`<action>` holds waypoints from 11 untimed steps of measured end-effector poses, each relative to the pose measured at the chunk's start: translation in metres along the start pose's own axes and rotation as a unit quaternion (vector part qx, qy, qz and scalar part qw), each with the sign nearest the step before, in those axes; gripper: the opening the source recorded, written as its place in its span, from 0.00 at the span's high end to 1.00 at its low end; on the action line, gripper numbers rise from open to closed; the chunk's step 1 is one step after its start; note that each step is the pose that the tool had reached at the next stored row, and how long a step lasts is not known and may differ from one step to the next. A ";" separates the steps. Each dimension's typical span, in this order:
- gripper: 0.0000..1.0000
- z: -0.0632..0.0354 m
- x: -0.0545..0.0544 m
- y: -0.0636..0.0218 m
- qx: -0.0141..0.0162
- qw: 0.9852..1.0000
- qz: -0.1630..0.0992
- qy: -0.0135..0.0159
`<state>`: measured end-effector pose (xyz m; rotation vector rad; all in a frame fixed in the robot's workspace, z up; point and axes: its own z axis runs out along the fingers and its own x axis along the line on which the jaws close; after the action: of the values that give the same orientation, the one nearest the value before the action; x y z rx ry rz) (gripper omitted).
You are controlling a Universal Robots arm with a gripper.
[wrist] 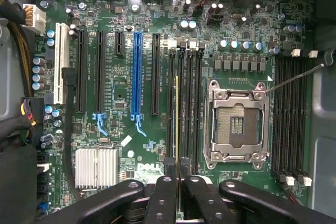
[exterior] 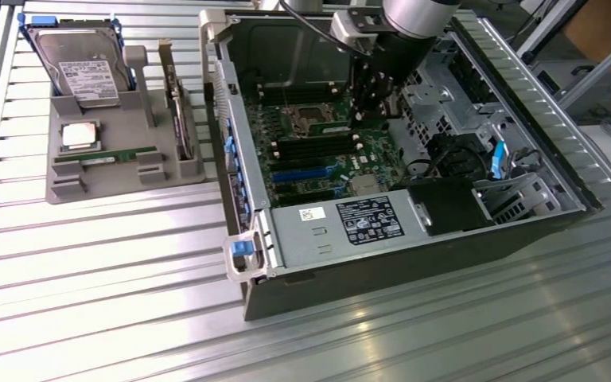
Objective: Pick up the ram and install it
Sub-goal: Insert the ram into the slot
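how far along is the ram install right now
Picked up: the thin green ram stick is pinched edge-on in the black fingers, over the black memory slots beside the empty silver processor socket. Left: seating it. A second green stick lies in the grey holder.

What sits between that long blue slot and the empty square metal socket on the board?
In the wrist view: one black slot, then a bank of black memory slots, with the ram edge-on over them, in the end effector.
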<state>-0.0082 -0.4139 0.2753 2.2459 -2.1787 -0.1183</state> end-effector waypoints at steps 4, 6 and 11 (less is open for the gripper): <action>0.88 0.0019 0.000 -0.0001 0.000 1.000 0.000 0.000; 0.88 0.0032 0.000 -0.0002 0.000 1.000 0.000 0.000; 0.88 0.0068 0.000 0.0016 0.000 1.000 0.000 0.001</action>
<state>-0.0102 -0.4139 0.2686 2.2453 -2.1781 -0.1169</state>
